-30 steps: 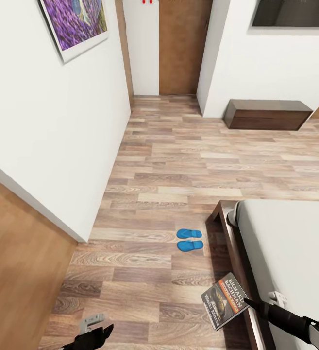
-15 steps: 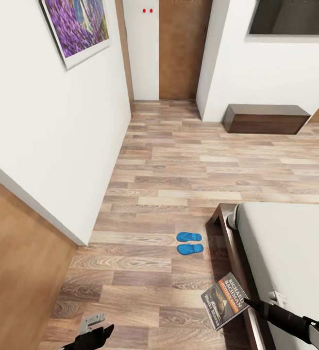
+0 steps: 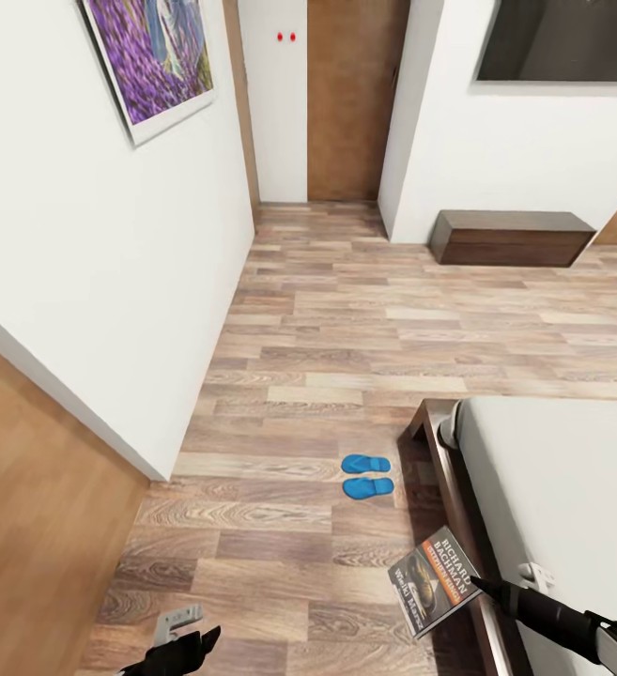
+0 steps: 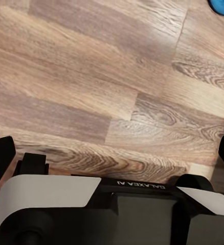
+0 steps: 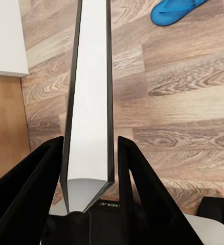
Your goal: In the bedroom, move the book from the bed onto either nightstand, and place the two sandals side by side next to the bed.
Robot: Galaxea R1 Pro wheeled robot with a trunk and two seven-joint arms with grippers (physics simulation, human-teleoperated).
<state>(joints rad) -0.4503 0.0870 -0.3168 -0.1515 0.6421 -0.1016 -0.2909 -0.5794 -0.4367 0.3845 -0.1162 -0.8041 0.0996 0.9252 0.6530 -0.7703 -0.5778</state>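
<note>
Edge-on between my right gripper's [image 5: 86,178] clamped fingers the book [image 5: 89,97] shows white pages, its dark orange-banded cover [image 3: 435,580] readable overhead, sandals [image 3: 367,476] paired ahead; left gripper [image 4: 112,153] spread, empty.

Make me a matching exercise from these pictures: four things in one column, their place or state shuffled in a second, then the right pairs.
Things:
1. book
2. sandals
3. left gripper
4. low dark cabinet

Places or states:
A. on the floor by the bed's corner, side by side
B. against the far white wall
C. held on edge in the right gripper, off the bed
D. open, above bare floor planks

Pairs: 1-C, 2-A, 3-D, 4-B
</note>
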